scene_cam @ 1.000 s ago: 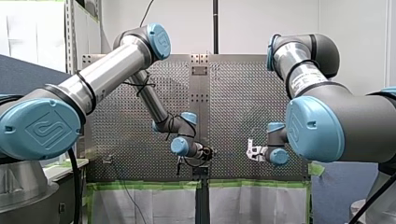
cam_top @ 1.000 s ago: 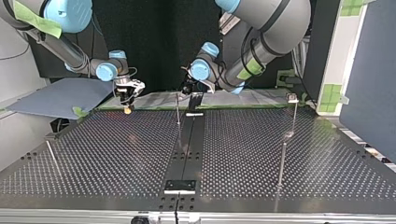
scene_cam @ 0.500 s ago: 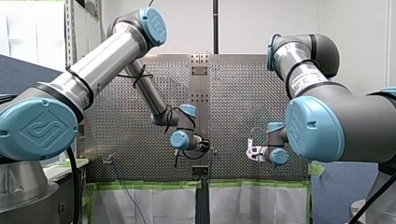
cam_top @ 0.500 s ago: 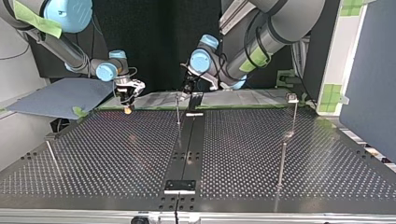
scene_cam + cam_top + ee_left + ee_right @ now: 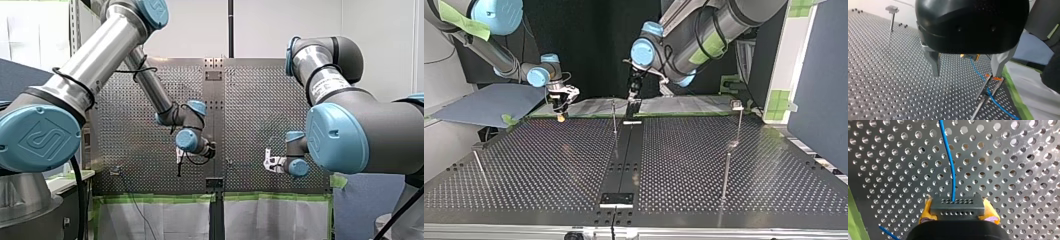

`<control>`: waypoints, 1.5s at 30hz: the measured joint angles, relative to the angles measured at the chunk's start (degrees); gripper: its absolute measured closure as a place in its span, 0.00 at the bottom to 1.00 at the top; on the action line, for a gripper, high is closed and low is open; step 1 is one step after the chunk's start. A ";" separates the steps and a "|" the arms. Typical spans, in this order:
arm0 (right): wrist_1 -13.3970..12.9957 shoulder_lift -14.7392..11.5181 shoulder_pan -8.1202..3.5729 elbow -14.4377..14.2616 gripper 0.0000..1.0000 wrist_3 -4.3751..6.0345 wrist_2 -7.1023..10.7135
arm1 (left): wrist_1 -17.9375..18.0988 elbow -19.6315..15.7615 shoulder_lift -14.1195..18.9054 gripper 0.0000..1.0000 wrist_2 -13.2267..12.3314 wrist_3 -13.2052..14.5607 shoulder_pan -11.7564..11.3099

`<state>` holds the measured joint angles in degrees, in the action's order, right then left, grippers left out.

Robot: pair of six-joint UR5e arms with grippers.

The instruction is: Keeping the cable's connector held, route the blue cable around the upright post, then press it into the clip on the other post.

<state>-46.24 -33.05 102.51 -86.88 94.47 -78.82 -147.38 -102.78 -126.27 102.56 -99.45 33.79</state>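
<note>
My right gripper is shut on the grey connector, clamped between its yellow pads. The blue cable runs from the connector straight ahead over the perforated plate. In the top view that gripper hangs low at the back left. My left gripper stands open above the plate with nothing between its metal fingers. Ahead of it lie the connector and the blue cable, which passes a thin post. In the top view the left gripper points down near the thin centre post.
A taller post with a flat clip head stands at the top view's right, and a short post at its left. A black strip runs down the table's middle. Green tape edges the plate.
My left arm has lifted and swung toward the front view's left, and its gripper now points down at the plate. My right arm has stayed still with the connector.
</note>
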 joint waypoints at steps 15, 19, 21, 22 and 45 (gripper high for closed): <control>0.11 -0.01 0.12 0.00 1.00 0.81 0.26 | -4.66 -7.93 7.93 0.00 7.94 1.49 0.06; 0.16 0.01 0.14 -0.01 1.00 0.82 0.31 | -4.82 -10.32 10.33 0.00 10.34 0.92 0.07; 0.17 0.01 0.17 -0.01 1.00 0.82 0.32 | -5.10 -11.37 11.36 0.00 11.34 0.83 0.07; 0.17 0.01 0.17 -0.01 1.00 0.82 0.33 | -5.35 -12.04 12.05 0.00 11.91 0.76 0.07; 0.82 0.03 0.29 -0.01 1.00 0.77 0.59 | -4.37 -24.96 24.96 0.00 18.18 -2.89 0.91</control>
<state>-45.42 -33.03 102.80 -86.89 95.24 -78.23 -151.75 -127.74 -101.31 120.73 -102.34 34.70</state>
